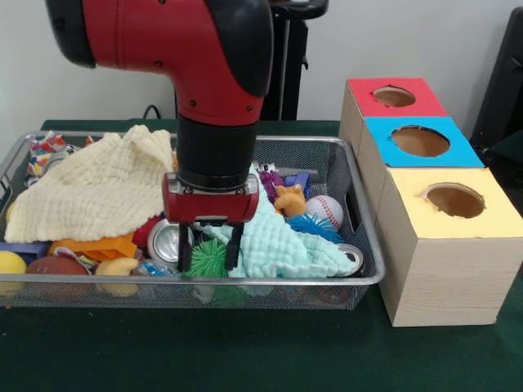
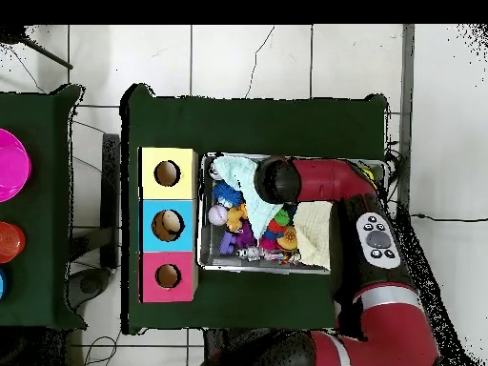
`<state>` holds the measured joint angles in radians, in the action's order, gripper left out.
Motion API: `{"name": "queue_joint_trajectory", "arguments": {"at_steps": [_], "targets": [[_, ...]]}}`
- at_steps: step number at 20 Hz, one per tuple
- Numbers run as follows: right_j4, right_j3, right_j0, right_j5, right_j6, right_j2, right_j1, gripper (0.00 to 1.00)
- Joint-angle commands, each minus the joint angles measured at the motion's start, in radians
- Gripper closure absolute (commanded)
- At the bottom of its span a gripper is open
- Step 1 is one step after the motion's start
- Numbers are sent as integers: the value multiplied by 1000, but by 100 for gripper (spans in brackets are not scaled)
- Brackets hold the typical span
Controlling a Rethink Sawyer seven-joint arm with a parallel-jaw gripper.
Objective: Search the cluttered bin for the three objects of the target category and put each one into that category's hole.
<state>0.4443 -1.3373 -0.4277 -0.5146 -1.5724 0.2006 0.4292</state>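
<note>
Black fingers of the gripper (image 1: 211,255) stand spread apart, straddling the green spiky ball (image 1: 207,257) in the wire bin (image 1: 369,260), not yet closed on it. Just beside it lies a mint cloth (image 1: 282,241), with a blue spiky ball (image 1: 313,224) and a baseball (image 1: 325,210) beyond the cloth. Something already seems to lie in the blue box (image 2: 168,225); I judge most sorting is left.

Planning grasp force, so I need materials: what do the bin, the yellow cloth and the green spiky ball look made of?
The bin looks like silver wire mesh, metal by its sheen and see-through walls. The yellow cloth seems a soft woven cotton, matte with a waffle-like crinkle. The green spiky ball is probably soft rubber, judging by its thin flexible spikes.
</note>
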Motion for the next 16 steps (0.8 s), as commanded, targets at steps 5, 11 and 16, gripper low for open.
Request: {"name": "queue_joint_trajectory", "arguments": {"at_steps": [5, 11, 16], "targets": [[41, -86, -28, 14, -12, 24, -115, 0], [29, -136, -23, 40, -52, 22, -109, 0], [17, -181, -6, 34, -88, -2, -59, 0]]}}
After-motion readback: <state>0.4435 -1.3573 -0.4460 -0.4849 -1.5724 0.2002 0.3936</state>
